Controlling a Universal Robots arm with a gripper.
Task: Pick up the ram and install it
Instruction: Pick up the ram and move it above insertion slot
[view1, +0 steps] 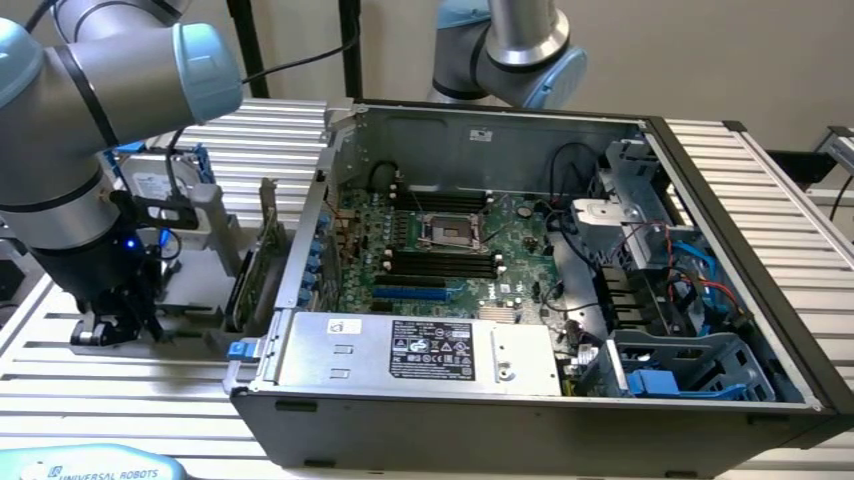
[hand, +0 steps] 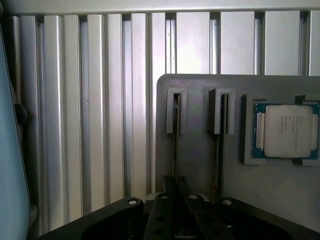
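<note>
From my remote station I see the hand (view1: 114, 322) low over the grey holder (hand: 197, 160) on the ribbed tabletop (hand: 100, 125), to the exterior view's left of the open computer case (view1: 534, 425). The ram (hand: 175, 145) stands on edge in a holder slot, directly in line with the hand. A second stick (hand: 220, 150) sits in the neighbouring slot, between the ram and the processor chip (hand: 286, 131). The hand is almost fully shut.
</note>
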